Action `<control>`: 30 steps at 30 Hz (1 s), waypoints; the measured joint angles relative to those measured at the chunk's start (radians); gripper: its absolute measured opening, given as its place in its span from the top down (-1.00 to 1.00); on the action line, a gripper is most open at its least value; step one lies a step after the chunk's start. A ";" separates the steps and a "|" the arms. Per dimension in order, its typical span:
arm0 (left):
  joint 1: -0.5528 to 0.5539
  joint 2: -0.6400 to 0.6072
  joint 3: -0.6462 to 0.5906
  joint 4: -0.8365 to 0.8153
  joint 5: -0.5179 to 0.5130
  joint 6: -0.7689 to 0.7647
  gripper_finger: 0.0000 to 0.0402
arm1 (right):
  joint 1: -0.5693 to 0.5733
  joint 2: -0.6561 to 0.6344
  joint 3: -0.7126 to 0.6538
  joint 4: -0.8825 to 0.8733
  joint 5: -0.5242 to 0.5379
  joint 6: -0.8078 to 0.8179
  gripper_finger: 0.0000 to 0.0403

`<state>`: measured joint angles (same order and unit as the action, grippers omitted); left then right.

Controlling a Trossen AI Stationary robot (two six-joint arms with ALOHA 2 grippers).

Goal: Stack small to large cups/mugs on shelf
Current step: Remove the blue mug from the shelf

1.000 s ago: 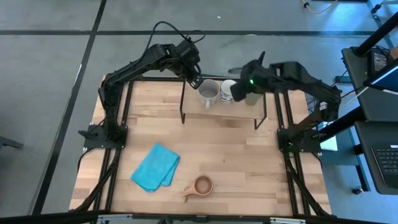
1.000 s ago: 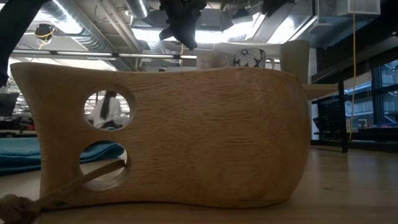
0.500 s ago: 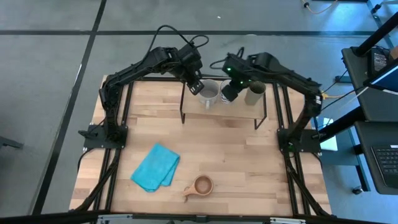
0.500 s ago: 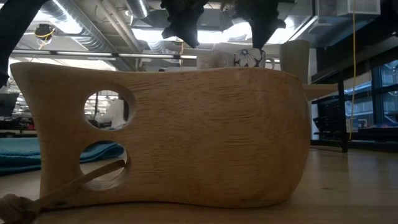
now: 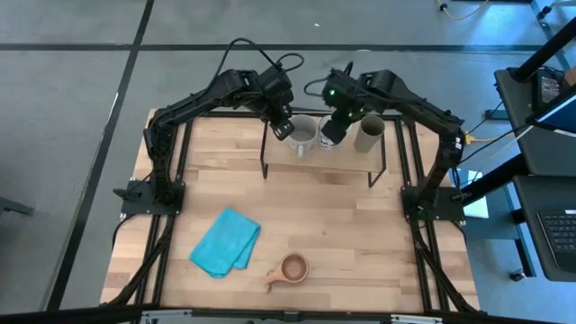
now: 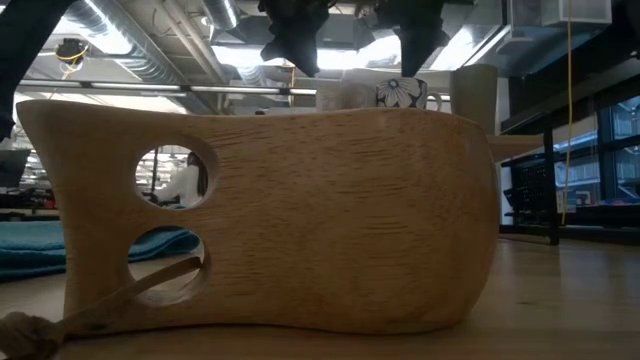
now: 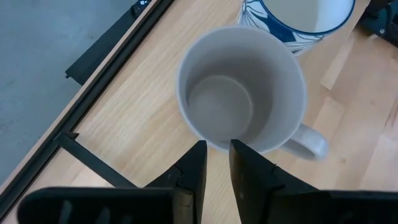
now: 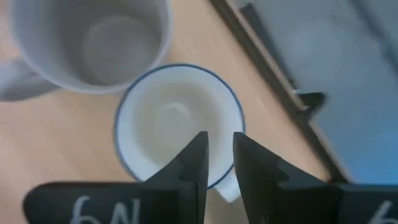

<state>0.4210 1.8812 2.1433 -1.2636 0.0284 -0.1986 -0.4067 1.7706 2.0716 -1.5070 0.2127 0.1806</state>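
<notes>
On the shelf (image 5: 324,162) three vessels stand upright in a row: the grey mug (image 5: 302,135), the white mug (image 5: 335,126) with blue print, and the olive tumbler (image 5: 369,134). My left gripper (image 5: 284,128) hovers over the grey mug's rim (image 7: 214,144), its fingers shut to a narrow slit. My right gripper (image 5: 329,137), shut the same way, hangs over the white mug (image 8: 174,124) near its handle side. The low view shows both grippers above the mugs. The brown wooden cup (image 5: 292,267) sits on the table near its near edge and fills the low view (image 6: 280,220).
A blue cloth (image 5: 225,241) lies folded on the table's near left part. The shelf stands at the far edge on thin black legs (image 5: 264,162). Bare tabletop (image 5: 360,234) lies between shelf and wooden cup. Dark frame rails run along both table sides.
My right arm has swung in from the table's right, and its gripper has come over the white mug, entering the low view from above. My left gripper has stayed over the grey mug. The mugs, tumbler and wooden cup have not moved.
</notes>
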 joint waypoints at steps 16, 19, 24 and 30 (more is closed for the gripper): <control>0.004 0.001 0.000 0.019 0.000 -0.009 0.68 | -0.158 0.004 0.020 -0.064 -0.160 -0.126 0.62; 0.004 0.001 0.000 0.019 0.000 -0.027 0.68 | -0.162 0.004 0.020 -0.064 -0.164 -0.162 0.62; 0.004 0.001 0.000 0.019 0.000 -0.034 0.68 | -0.167 0.030 0.018 -0.063 -0.244 -0.192 0.62; 0.004 0.001 0.000 0.019 0.000 -0.036 0.68 | -0.167 0.051 0.018 -0.058 -0.211 -0.220 0.62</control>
<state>0.4252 1.8820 2.1433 -1.2446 0.0284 -0.2344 -0.5739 1.8220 2.0899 -1.5654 0.0020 -0.0397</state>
